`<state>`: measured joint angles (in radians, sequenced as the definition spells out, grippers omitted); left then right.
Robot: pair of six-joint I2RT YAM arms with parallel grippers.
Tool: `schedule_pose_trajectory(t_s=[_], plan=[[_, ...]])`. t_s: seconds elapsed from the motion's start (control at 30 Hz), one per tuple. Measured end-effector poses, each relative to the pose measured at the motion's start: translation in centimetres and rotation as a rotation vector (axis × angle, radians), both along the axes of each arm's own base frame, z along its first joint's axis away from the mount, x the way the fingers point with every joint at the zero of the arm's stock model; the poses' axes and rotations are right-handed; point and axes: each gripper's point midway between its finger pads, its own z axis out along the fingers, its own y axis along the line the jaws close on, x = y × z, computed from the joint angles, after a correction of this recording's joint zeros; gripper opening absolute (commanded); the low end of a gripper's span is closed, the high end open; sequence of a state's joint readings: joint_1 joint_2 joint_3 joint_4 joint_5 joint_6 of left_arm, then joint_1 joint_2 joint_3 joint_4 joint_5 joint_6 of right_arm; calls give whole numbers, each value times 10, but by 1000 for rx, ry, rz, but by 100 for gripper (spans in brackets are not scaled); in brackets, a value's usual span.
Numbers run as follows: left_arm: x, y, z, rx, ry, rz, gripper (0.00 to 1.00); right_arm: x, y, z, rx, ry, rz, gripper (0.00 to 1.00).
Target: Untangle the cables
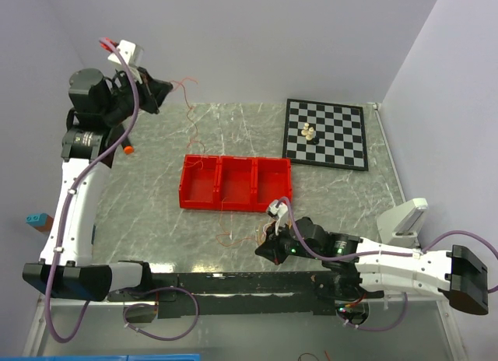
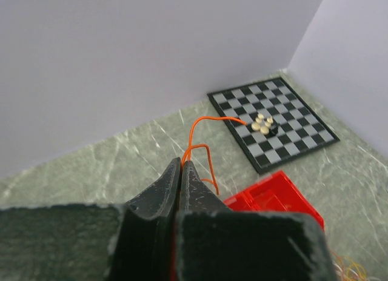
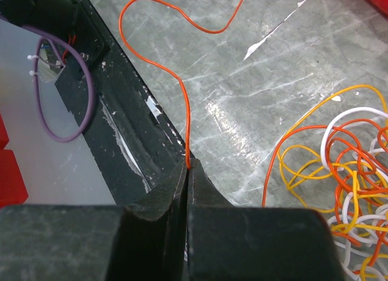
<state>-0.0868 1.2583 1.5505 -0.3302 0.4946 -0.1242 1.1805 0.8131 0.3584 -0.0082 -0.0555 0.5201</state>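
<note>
My left gripper (image 1: 166, 91) is raised at the back left, shut on a thin orange cable (image 1: 189, 108) that trails down towards the table. In the left wrist view the orange cable (image 2: 200, 120) loops out from the closed tips of the left gripper (image 2: 182, 163). My right gripper (image 1: 264, 250) sits low near the front edge, shut on an orange cable (image 3: 187, 123) that comes straight out of the right gripper (image 3: 188, 166). A clump of orange, yellow and white cables (image 3: 351, 178) lies on the table just behind it, and shows as a faint clump (image 1: 249, 236) from above.
A red three-compartment tray (image 1: 233, 182) stands mid-table. A chessboard (image 1: 325, 133) with a few pale pieces (image 1: 309, 132) lies at the back right. A black rail (image 1: 233, 283) runs along the near edge. A small orange object (image 1: 128, 149) lies at the left.
</note>
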Motion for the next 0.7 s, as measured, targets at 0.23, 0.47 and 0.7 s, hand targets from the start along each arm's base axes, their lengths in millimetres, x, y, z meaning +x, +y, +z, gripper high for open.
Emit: schedule_pose_trajectory(t_s=[0.23,0.47,0.7], plan=[[-7,2,45,-4,-112,12,1,-2,0,-2,-6,9,8,0],[3,-3,-14,5,11,-1,1,-2,0,-3,-8,10,7,0],[9,-3,-86,38,161,15,1,-2,0,-4,-12,11,7,0]])
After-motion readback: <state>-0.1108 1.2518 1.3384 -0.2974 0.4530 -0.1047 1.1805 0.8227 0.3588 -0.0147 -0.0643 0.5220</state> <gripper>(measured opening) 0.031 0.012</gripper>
